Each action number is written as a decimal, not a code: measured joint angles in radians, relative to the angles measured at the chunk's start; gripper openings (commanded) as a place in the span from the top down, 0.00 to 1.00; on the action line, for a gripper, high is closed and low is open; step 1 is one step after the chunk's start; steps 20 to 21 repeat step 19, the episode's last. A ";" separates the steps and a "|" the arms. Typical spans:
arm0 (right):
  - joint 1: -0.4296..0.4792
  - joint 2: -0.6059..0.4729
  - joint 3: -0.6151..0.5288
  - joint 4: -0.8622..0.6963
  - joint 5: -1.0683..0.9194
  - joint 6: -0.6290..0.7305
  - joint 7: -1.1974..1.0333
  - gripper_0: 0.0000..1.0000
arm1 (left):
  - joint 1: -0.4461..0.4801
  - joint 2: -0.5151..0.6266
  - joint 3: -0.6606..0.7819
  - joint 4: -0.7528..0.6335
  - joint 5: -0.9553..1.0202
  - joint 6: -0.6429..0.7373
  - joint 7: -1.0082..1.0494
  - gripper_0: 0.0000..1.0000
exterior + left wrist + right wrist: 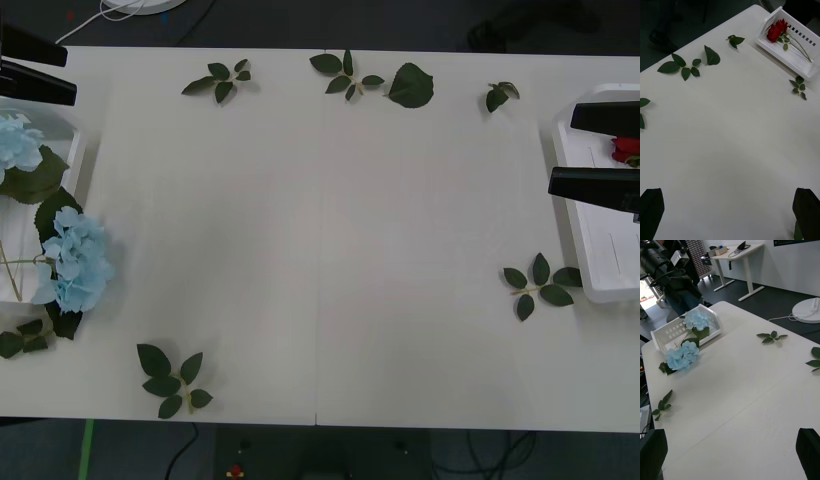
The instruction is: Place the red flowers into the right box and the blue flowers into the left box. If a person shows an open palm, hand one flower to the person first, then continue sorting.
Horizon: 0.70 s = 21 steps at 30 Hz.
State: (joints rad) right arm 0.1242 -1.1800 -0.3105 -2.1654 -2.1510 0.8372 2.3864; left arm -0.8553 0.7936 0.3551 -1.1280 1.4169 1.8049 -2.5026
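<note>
The left box stands at the table's left edge. One blue flower lies inside it. A second blue flower has its head on the table just outside the box's near end; both blue flowers and that box also show in the right wrist view. The right box sits at the right edge with red flowers at its far end. My left gripper hovers open over the left box's far end. Above the right box, my right gripper is open and holds nothing.
Loose green leaf sprigs lie around the table: three along the far edge, one near the right box, one at the front left. A white round base with cables sits on the floor beyond the table.
</note>
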 measured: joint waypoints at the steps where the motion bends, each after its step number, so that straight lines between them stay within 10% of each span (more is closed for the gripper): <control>1: 0.000 0.000 0.000 0.000 0.000 0.000 0.000 0.00 | 0.011 0.000 0.000 -0.004 0.000 0.001 -0.023 0.00; 21: 0.000 0.000 0.000 0.000 0.000 0.000 0.000 0.00 | 0.058 0.000 0.014 -0.029 0.008 0.023 -0.241 0.00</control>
